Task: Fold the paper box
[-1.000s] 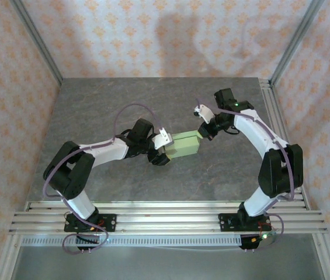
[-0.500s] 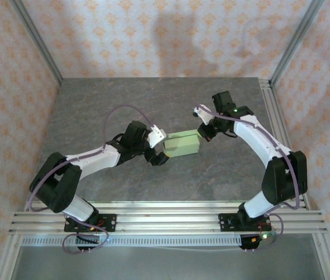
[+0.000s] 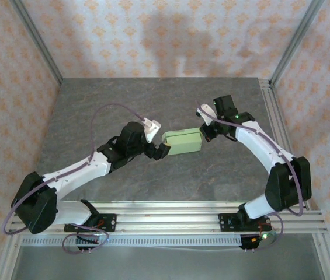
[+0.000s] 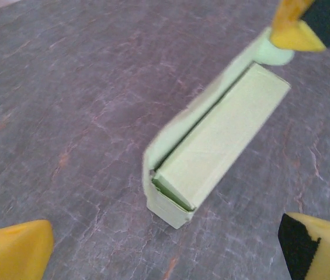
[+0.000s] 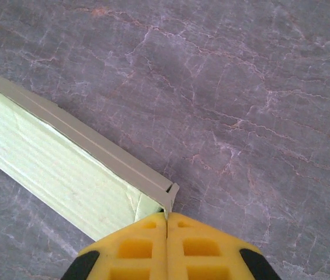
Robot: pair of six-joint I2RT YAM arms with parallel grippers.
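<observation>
Pale green paper box hangs above mid-desk, btwn both arms. Left jaws released wide at its left end. Right jaws clenched, tips holding its right corner. Advice: close left jaws squarely across box walls, gently, w/o crushing card.

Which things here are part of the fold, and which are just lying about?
Job: paper box; left gripper, jaws open by its end; right gripper, jaws shut at its corner.
Not part of it: grey table; metal rails.

Grey stone-patterned table enclosed by peach floral-patterned walls and aluminium posts.
</observation>
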